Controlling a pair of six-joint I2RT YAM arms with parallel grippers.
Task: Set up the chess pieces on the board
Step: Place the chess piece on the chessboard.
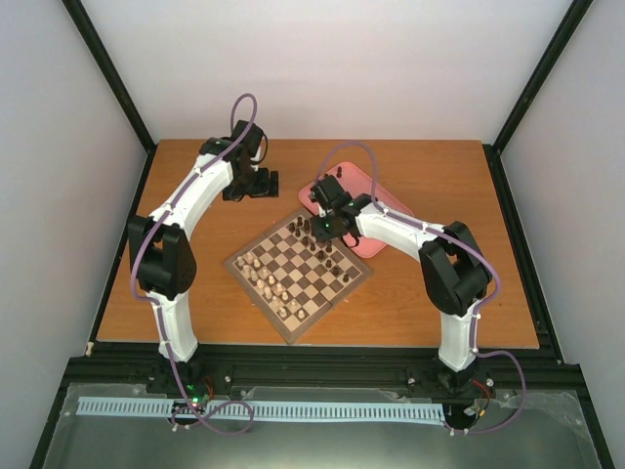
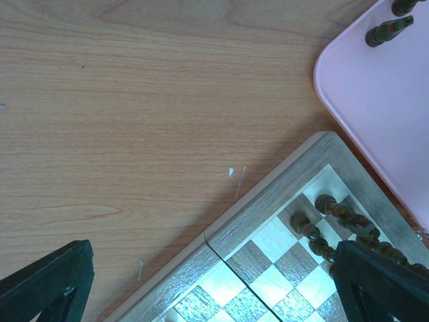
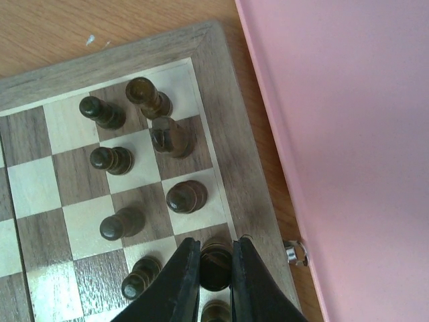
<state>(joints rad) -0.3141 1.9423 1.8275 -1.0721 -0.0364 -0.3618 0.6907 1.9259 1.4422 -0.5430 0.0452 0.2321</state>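
**Chess setup: right arm has hold of a piece**

So the left black two-finger claw (image 1: 249, 186) hangs over the bare wooden table (image 2: 134, 100) with its fingers wide apart and nothing in them. The square checkered wooden chessboard (image 3: 241, 174) has pale cream chessmen (image 1: 269, 283) on its left side and tiny dark brown wooden chessmen (image 1: 317, 244) on the right. The right claw (image 3: 216, 251) is pinched on one dark piece (image 3: 216, 268) at the board's edge, next to the pink rounded tray (image 3: 348, 134).

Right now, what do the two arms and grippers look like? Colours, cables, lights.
The left arm and right arm both have white links with black joint housings; a purple cable loops along each. The left gripper and right gripper are matt black with tapered fingers. A small green light glows by the right wrist and at the left base.
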